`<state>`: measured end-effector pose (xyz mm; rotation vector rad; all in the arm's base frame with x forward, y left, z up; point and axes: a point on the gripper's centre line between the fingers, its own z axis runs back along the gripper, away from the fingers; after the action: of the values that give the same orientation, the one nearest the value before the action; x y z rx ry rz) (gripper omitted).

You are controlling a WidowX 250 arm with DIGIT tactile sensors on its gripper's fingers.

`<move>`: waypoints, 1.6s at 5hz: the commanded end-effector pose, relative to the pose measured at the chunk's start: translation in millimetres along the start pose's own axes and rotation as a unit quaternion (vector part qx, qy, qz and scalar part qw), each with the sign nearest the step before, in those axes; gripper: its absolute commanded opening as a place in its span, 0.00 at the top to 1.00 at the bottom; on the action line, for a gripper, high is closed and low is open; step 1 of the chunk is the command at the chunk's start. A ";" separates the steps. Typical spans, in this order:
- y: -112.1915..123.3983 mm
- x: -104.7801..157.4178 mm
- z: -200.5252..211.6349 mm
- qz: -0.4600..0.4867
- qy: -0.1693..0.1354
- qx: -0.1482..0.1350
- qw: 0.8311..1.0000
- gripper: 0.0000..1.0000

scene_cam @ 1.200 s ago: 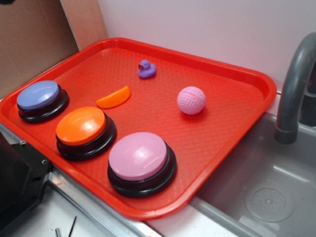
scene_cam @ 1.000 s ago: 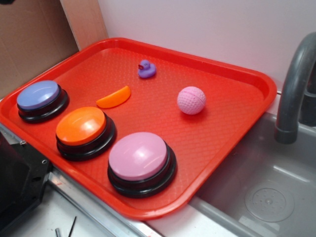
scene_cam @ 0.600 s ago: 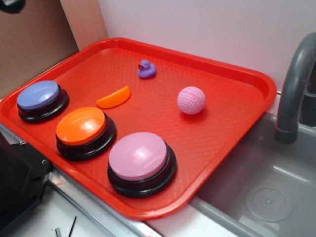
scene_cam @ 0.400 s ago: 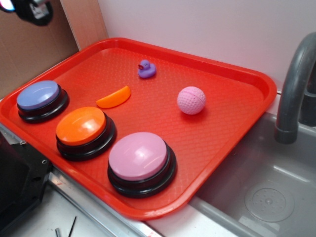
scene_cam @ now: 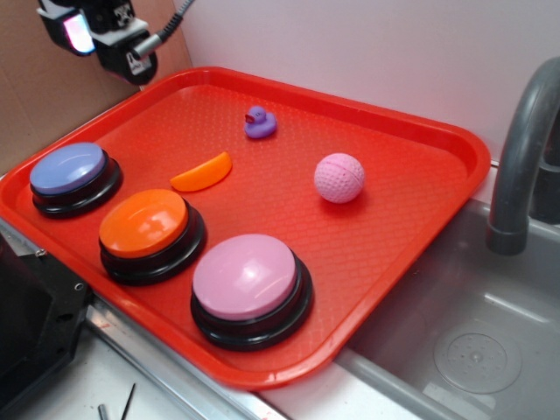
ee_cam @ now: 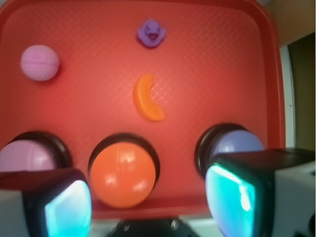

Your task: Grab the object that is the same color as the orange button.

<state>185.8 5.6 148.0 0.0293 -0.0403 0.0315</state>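
The object, a small flat orange crescent (scene_cam: pixel 201 172) (ee_cam: pixel 147 98), lies on the red tray (scene_cam: pixel 394 219) between the orange button (scene_cam: pixel 143 223) (ee_cam: pixel 122 173) and a purple duck (scene_cam: pixel 260 122). My gripper (scene_cam: pixel 101 42) (ee_cam: pixel 148 207) hangs high over the tray's far-left corner, well above and apart from the crescent. It is open, its two teal-glowing fingers (ee_cam: pixel 229 195) spread wide with nothing between them. In the wrist view the orange button shows in the gap and the crescent lies beyond it.
A purple-blue button (scene_cam: pixel 68 171), a pink button (scene_cam: pixel 245 276) and a pink ball (scene_cam: pixel 339 178) also sit on the tray. A grey faucet (scene_cam: pixel 525 149) and sink (scene_cam: pixel 472 341) are to the right. A cardboard wall (scene_cam: pixel 44 96) stands at the left.
My gripper has come into the exterior view from the top-left corner, moving right and down. Nothing on the tray has moved.
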 end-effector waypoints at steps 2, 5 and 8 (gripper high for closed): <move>10.6 35.8 -70.9 0.012 -0.002 0.008 1.000 0.00; 6.5 29.6 -124.6 0.009 0.021 0.003 1.000 0.00; 15.4 44.4 -149.6 0.006 0.036 -0.011 0.999 0.00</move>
<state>236.0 21.9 9.0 0.0027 0.0401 0.0481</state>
